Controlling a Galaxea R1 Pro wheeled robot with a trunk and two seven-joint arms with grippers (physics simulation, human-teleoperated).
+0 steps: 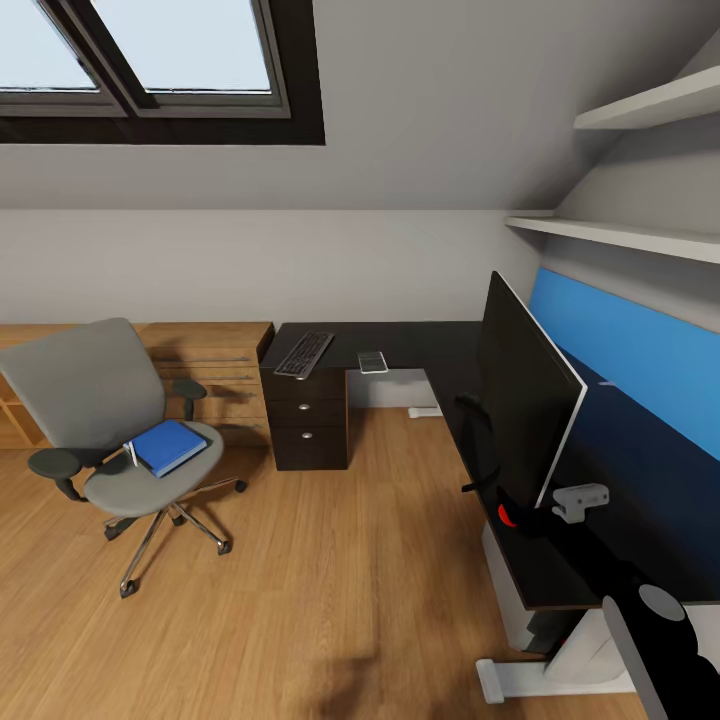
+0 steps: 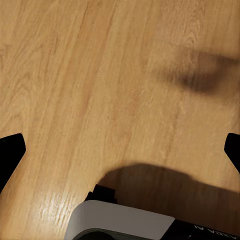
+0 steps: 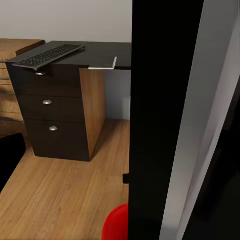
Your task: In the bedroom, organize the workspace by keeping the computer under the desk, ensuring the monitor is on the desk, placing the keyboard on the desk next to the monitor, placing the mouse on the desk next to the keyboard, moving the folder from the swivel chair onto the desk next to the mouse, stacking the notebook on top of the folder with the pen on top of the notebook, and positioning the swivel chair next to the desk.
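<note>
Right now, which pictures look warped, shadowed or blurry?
Head view: wide-angle bending stretches the monitor and the desk. Left wrist view: soft dark shadows lie on the wooden floor. Right wrist view: the monitor's edge looms huge, while the keyboard stays sharp.

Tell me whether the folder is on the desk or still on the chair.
On the chair: the blue folder lies flat on the swivel chair seat, apart from the desk.

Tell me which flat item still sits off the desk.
The blue folder, lying on the swivel chair seat; the keyboard and notebook are on the desk.
</note>
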